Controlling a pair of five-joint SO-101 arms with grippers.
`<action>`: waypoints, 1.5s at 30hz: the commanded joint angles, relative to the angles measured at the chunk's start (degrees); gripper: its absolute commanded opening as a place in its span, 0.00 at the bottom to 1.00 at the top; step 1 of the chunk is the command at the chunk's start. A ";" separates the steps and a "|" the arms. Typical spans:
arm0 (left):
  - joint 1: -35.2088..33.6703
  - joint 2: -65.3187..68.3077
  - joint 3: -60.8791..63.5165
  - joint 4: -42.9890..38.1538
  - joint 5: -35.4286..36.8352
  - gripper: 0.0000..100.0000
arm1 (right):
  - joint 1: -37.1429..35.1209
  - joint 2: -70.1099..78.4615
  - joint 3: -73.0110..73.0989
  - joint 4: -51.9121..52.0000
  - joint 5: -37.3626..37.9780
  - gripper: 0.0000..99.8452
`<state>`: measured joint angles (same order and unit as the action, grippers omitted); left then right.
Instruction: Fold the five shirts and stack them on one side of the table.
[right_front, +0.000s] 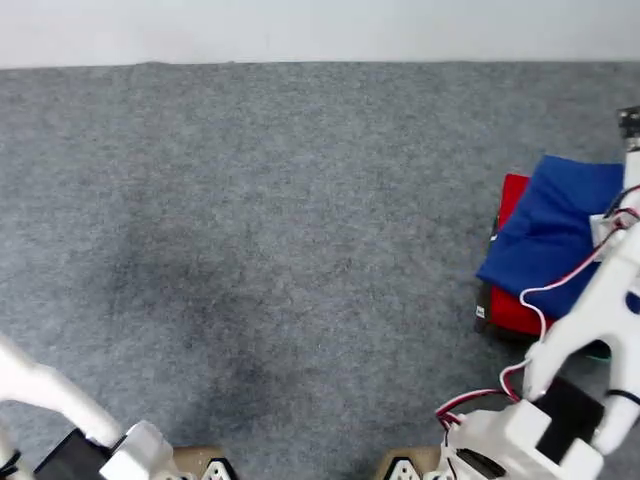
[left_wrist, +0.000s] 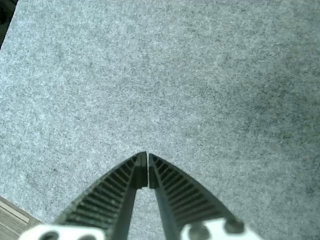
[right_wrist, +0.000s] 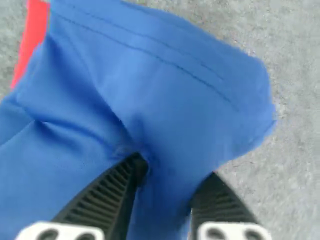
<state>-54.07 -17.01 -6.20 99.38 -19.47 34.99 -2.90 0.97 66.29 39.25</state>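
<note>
step: stacking; right pincer (right_wrist: 172, 172) grips blue shirt (right_front: 555, 235) over red shirt (right_front: 514, 195)
next: probably release it squarely
left pincer (left_wrist: 148, 167): clenched, empty

Under the blue shirt (right_front: 550, 235), mostly covered: red shirt (right_front: 512, 200), seen as an edge strip only. Beneath that, a dark layer (right_front: 483, 312), too thin to identify. Near corner of the blue shirt masked by the right arm (right_front: 600, 300). Tips of the right gripper (right_wrist: 167, 172) buried in a pinched blue fold.

Broad grey table (right_front: 280, 200) passable mid-span, shirt stack (right_front: 550, 240) (blue atop red) blocking right edge
</note>
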 joint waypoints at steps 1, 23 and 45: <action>0.18 -1.67 -0.13 0.53 -0.44 0.01 | 1.27 -4.62 -4.31 1.98 -1.58 0.34; 0.18 -1.67 -0.13 0.53 -0.53 0.01 | -12.35 0.04 -3.69 19.74 -5.98 0.01; 0.18 -1.67 -0.13 -0.35 -0.53 0.01 | -14.90 -1.89 -1.58 1.27 -5.54 0.02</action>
<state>-54.07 -17.01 -6.20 99.38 -19.47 17.76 -1.85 3.52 73.76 33.80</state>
